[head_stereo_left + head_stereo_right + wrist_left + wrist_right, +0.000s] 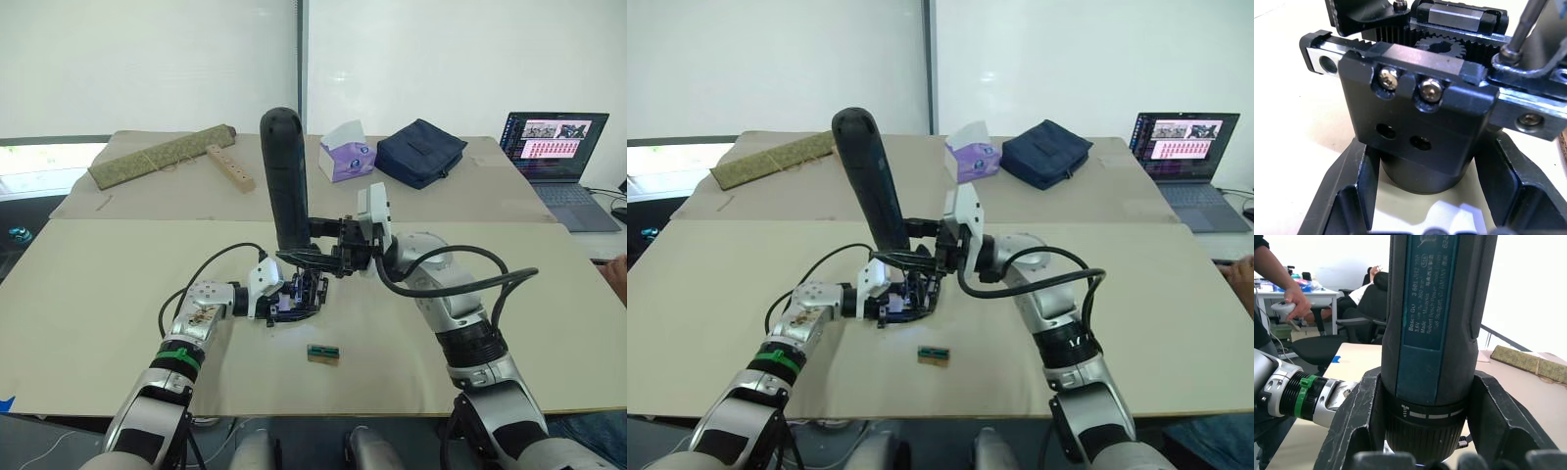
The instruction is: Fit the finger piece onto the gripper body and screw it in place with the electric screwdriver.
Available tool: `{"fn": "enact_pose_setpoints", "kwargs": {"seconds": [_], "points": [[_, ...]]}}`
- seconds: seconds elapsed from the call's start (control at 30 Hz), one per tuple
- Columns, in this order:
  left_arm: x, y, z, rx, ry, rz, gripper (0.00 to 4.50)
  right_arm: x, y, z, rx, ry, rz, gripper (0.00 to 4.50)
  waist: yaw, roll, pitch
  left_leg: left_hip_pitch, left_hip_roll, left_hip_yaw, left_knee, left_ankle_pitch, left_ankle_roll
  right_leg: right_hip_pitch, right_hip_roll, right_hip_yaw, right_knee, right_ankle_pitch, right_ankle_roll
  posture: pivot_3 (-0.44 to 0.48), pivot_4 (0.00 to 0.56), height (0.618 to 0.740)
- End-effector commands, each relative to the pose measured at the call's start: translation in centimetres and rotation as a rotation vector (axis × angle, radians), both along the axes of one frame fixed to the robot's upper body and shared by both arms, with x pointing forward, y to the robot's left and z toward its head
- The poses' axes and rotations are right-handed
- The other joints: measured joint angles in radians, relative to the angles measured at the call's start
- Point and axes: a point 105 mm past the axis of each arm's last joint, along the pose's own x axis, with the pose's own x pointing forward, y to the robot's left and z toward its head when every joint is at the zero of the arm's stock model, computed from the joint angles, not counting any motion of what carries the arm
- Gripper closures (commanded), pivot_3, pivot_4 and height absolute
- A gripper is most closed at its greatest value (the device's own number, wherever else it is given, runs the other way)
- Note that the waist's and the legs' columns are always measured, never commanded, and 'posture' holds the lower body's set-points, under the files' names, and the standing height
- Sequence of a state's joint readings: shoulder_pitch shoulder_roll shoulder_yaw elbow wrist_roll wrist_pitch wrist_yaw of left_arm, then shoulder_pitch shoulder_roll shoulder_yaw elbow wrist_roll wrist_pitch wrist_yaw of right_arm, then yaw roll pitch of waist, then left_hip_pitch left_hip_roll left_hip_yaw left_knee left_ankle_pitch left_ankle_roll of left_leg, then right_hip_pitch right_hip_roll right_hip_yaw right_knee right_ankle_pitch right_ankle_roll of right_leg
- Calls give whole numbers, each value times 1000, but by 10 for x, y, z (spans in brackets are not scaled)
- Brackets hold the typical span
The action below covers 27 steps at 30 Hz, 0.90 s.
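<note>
on the table (98, 323), left hand (277, 297) clenching gripper body (306, 295), right hand (318, 257) gripping upright electric screwdriver (285, 176), bit seemingly touching it

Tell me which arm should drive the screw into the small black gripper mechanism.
Right. Its gripper clamps the thick black cylindrical screwdriver upright, its bit on the mechanism, which the left gripper holds.

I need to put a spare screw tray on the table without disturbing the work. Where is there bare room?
Bare: the near-left table beside the left gripper, and the stretch right of the right gripper, toward the laptop. Crowded: the middle, around the gripper body, electric screwdriver and small green-and-tan block.
</note>
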<state>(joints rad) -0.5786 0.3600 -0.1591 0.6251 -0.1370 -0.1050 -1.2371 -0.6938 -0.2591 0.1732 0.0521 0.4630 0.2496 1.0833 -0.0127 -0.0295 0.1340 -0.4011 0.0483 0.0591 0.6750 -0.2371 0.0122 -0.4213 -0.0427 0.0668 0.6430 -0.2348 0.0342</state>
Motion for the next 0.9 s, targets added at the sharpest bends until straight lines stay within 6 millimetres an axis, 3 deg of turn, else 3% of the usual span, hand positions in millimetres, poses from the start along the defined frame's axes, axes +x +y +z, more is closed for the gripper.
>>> {"fn": "enact_pose_setpoints", "kwargs": {"seconds": [0.03,0.17,0.63,0.7,0.8,0.9], "points": [[-2,-1,-10,39,46,0,2203,-2,-2,14,60,11,36,2578,0,0,0,0,0,0,0,0,0,0,0,0,0,0,0,0,150,740],[-3,0,-17,65,76,7,2203,-11,-3,41,104,-57,90,2578,1,0,1,-3,0,0,0,0,0,-3,0,0,0,0,0,0,150,740],[-2,8,-28,140,90,20,2203,-33,-10,79,163,-177,208,2578,2,1,1,-3,0,-1,1,0,0,-2,0,0,0,0,0,0,150,740],[-2,10,-29,128,107,31,1167,-34,-15,85,173,-191,209,2578,2,1,1,-4,0,-1,1,0,0,-2,0,-1,0,0,0,0,150,740],[-4,13,-28,120,119,36,25,-37,-21,91,181,-197,208,2578,2,1,1,-4,0,-1,1,0,0,-2,0,-1,-1,0,0,0,150,740],[-7,23,-24,95,105,46,25,-41,-41,105,212,-151,192,2578,-1,0,2,-4,0,-1,1,0,0,-3,0,-1,-1,0,0,0,150,740]]}}
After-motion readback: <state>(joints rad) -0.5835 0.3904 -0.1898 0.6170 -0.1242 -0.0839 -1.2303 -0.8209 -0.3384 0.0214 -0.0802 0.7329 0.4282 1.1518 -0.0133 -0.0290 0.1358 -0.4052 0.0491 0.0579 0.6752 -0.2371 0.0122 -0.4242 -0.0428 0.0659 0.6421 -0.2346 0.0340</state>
